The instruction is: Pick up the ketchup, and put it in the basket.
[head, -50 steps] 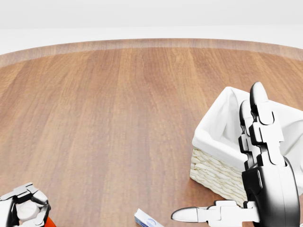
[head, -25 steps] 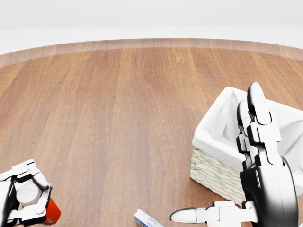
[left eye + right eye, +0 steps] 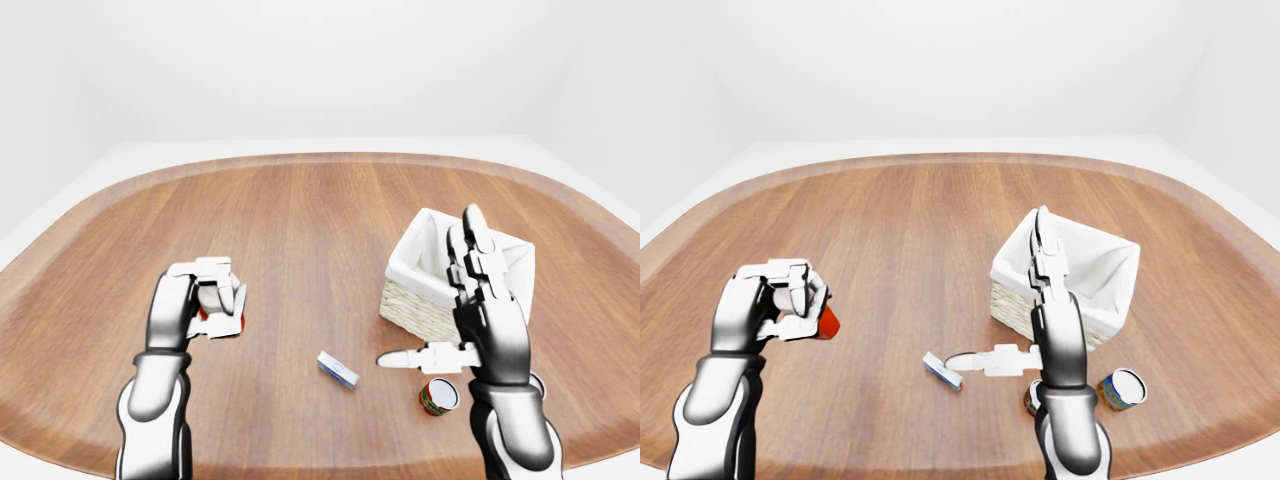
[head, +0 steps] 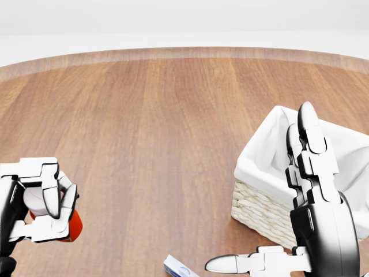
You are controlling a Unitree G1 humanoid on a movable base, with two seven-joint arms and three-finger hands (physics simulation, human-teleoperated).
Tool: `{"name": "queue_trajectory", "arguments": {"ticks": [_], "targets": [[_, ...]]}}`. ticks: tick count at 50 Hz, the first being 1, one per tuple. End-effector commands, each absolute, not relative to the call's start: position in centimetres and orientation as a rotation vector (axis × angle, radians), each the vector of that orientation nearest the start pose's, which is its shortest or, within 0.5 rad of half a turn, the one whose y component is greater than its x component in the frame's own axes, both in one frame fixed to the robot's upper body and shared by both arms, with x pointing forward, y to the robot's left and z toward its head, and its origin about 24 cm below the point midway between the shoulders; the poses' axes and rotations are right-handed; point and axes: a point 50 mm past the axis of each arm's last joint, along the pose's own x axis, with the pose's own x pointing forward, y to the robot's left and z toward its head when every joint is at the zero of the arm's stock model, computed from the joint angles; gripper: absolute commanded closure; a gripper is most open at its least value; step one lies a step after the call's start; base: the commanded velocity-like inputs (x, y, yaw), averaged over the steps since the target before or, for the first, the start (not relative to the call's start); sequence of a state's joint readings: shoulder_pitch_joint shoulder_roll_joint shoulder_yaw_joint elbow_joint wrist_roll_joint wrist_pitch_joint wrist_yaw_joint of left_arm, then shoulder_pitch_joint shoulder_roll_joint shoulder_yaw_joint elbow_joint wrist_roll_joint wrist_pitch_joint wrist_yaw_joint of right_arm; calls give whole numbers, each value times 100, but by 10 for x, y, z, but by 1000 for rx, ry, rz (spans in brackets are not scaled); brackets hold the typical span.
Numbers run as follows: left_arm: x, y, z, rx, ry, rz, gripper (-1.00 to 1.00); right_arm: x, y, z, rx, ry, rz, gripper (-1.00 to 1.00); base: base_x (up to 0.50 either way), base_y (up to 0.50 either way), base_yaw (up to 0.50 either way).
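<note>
The left hand (image 4: 40, 202) grips the red ketchup bottle (image 4: 70, 226) above the round wooden table (image 3: 300, 220), well apart from the white-lined wicker basket (image 3: 420, 305); it could slip in transit or clip the open, empty right hand (image 3: 480, 320).

Bare wood table (image 3: 300, 230) lies open between left hand (image 3: 205, 305) and basket (image 3: 1065, 270). Right hand (image 3: 470, 320) stands raised beside basket's near wall. Small box (image 3: 338, 369) and cans (image 3: 1122, 390) lie near bottom.
</note>
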State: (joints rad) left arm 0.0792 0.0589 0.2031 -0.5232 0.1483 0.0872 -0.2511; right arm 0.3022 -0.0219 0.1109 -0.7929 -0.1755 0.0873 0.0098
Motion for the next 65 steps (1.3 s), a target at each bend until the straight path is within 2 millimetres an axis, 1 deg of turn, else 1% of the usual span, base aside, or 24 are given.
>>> {"name": "queue_trajectory", "arguments": {"ticks": [1, 3, 8, 15, 17, 23, 25, 27, 29, 31, 32, 34, 42, 50, 55, 65], "targets": [[208, 166, 183, 306, -560, -35, 100, 175, -143, 151, -170, -414, -11, -100, 0, 0, 0], [208, 162, 184, 298, -565, -44, 100, 174, -143, 152, -170, -416, -10, -100, 0, 0, 0], [204, 152, 193, 295, -621, -70, 100, 173, -144, 154, -170, -425, -12, -100, 0, 0, 0], [197, 136, 213, 284, -737, -109, 100, 173, -144, 153, -170, -422, -12, -100, 0, 0, 0], [193, 129, 220, 274, -785, -128, 100, 173, -144, 153, -171, -421, -12, -100, 0, 0, 0], [191, 115, 226, 252, -825, -160, 100, 172, -144, 155, -171, -428, -12, -100, 0, 0, 0], [188, 110, 231, 249, -857, -174, 100, 171, -143, 156, -169, -432, -11, -100, 0, 0, 0], [189, 106, 230, 237, -852, -182, 100, 171, -143, 156, -170, -432, -10, -100, 0, 0, 0], [186, 101, 235, 229, -885, -196, 100, 171, -143, 155, -170, -432, -10, -100, 0, 0, 0], [180, 95, 244, 225, -945, -214, 100, 170, -143, 157, -170, -438, -7, -100, 0, 0, 0], [180, 93, 246, 223, -955, -218, 100, 169, -142, 157, -170, -440, -6, -100, 0, 0, 0], [182, 87, 242, 206, -935, -231, 100, 170, -142, 157, -171, -440, -5, -100, 0, 0, 0], [170, 68, 258, 173, -1037, -282, 100, 167, -143, 161, -169, -453, -7, -100, 0, 0, 0], [164, 53, 261, 146, -1052, -320, 100, 164, -142, 163, -176, -462, -11, -100, 0, 0, 0], [166, 44, 258, 117, -1024, -344, 100, 161, -142, 166, -174, -474, -11, -100, 0, 0, 0], [159, 32, 257, 71, -1021, -383, 100, 158, -140, 168, -178, -486, -9, -100, 0, 0, 0]]}}
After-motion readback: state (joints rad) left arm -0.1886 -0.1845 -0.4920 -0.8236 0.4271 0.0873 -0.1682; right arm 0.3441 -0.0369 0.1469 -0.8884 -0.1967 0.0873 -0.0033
